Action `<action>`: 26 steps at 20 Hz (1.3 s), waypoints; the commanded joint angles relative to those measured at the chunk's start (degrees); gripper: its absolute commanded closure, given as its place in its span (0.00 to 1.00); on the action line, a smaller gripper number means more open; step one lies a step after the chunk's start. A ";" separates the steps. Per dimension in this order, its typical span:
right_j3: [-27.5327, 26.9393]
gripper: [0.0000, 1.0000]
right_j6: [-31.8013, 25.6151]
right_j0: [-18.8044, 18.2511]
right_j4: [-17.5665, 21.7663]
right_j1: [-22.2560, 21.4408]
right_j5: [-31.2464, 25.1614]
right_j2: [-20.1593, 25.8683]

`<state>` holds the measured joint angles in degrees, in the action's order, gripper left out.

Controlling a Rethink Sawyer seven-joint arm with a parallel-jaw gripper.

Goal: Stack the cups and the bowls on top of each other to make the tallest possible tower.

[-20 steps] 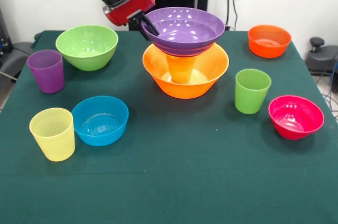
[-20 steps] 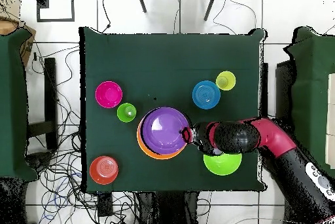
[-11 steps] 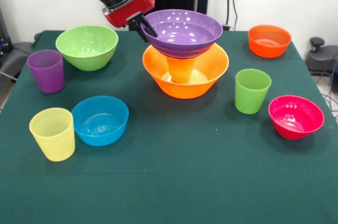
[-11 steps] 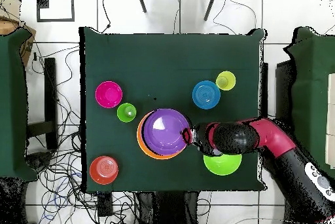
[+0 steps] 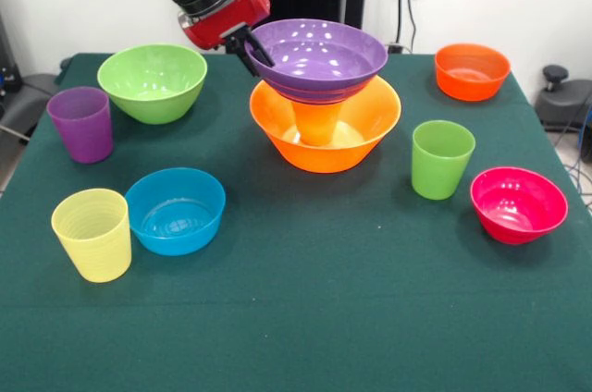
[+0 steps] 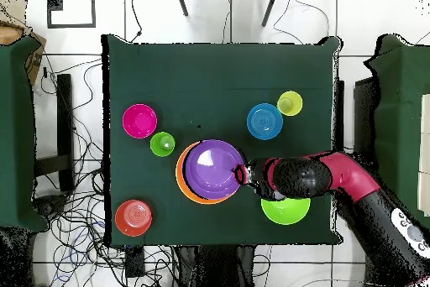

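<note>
The large orange-yellow bowl [image 5: 370,124] [image 6: 180,185] stands mid-table with an orange cup [image 5: 316,124] inside it. The wide purple bowl [image 5: 319,55] [image 6: 212,168] is on top of that cup, slightly tilted. My gripper [image 5: 252,48] [image 6: 241,173] is shut on the purple bowl's left rim in the front view. Loose around the tower are the light green bowl [image 5: 153,82] [image 6: 285,210], blue bowl [image 5: 176,210] [image 6: 264,121], pink-red bowl [image 5: 518,204] [image 6: 139,121] and orange-red bowl [image 5: 472,71] [image 6: 133,217]. There are also the purple cup [image 5: 81,124], yellow cup [image 5: 92,233] [image 6: 290,103] and green cup [image 5: 442,159] [image 6: 162,143].
The green tablecloth [image 5: 305,318] runs wide in front of the stack. The arm reaches in over the light green bowl in the overhead view and hides the purple cup there. Cables lie on the floor around the table.
The purple bowl has shifted a little to the left in the front view and tipped slightly, with the gripper still on its rim. Nothing else moved.
</note>
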<state>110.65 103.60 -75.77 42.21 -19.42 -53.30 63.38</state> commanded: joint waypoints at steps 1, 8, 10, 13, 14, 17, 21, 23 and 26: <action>-1.54 1.00 -16.07 2.87 4.58 0.55 -0.62 -3.96; -1.53 1.00 -14.94 3.43 5.50 0.15 -0.06 -4.50; -1.62 1.00 -14.61 3.74 5.69 -0.06 -0.06 -4.65; -1.70 1.00 -14.19 4.10 5.93 -0.13 0.06 -4.82; -1.69 1.00 -14.03 4.21 6.07 -0.13 0.16 -4.89; -1.90 1.00 -13.41 4.66 7.11 0.00 0.73 -5.42; -2.62 1.00 -11.89 5.92 8.45 0.04 1.32 -6.36; -2.64 1.00 -11.62 6.15 8.72 0.11 1.50 -6.63; -2.68 1.00 -11.61 6.20 8.79 0.23 1.82 -6.84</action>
<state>110.64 103.60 -72.90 46.75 -19.42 -53.30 61.01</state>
